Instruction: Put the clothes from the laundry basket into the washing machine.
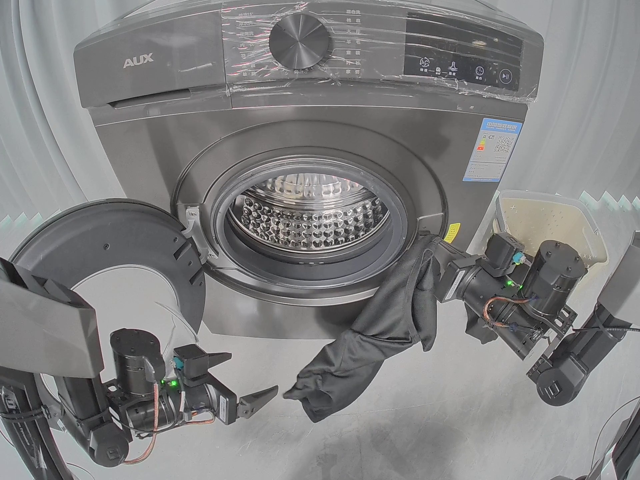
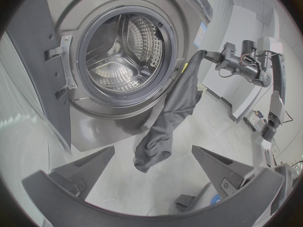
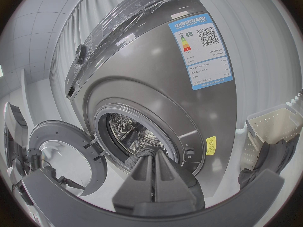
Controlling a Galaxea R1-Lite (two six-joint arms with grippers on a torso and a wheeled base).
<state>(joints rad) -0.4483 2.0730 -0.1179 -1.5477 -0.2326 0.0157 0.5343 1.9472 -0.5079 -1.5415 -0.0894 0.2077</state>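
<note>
1. The washing machine (image 1: 167, 141) stood on the floor (image 1: 433, 421) with its front facing the robot, before a pale curtain (image 1: 40, 68).
2. Its round door (image 1: 100, 241) was swung fully open to the robot's left, with the inner face showing.
3. The drum (image 1: 310, 215) lay open. The head view showed its perforated back and top, and the left wrist view showed the perforated lower wall (image 2: 110, 70) with no cloth on it.
4. A dark garment (image 1: 380, 321) hung outside the opening. Its top was gathered at the lower right of the door rim. Its long axis ran down and toward the robot's left, and the loose end pointed at the floor near the left arm. The left wrist view showed its full length (image 2: 176, 104), but I could not tell whether the end touched the floor.
5. The laundry basket (image 1: 553, 218), pale and perforated, stood just beside the machine on the robot's right.
6. In the right wrist view a second cloth (image 3: 274, 155), also dark, hung over the basket's near rim. In the head view the right arm stood in front of that spot.
7. The right gripper (image 3: 154, 161) was at the lower right of the opening, its fingers pressed together on the garment's top.
8. The left gripper (image 1: 253, 371) hung low in front of the door. Its fingers were spread wide and held nothing, and the tips pointed at the garment's lower end.
9. A blue energy label (image 1: 492, 149) was on the machine's front at the upper right.
10. A yellow sticker (image 3: 210, 145) sat below it, beside the opening.
</note>
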